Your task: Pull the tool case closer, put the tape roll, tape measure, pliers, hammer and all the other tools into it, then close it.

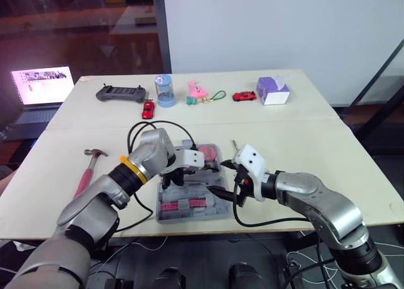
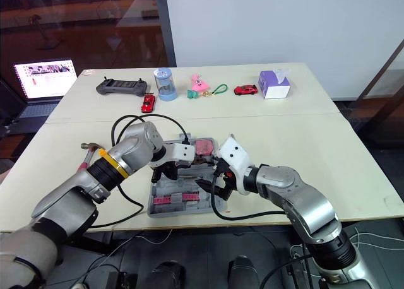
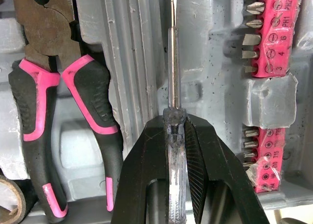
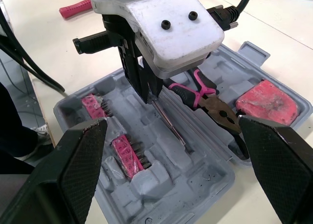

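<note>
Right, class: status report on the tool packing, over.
Left hand shut on screwdriver, over the open case. Right hand open, alongside. Pliers in case; hammer out on table. Nothing blocking.

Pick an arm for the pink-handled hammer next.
Left, probably: the pink-handled hammer lies left of the grey plastic tool case, beside that arm. The left gripper must first release its clear-handled screwdriver; the open right gripper is across it.

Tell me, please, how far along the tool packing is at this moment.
Done: the tool case lies open near the robot, with the pliers and tape measure inside. In hand: the left gripper, jaws shut on a screwdriver, holds it over a slot in the case. Left: the hammer lies on the table, and the case is not yet closed.
</note>
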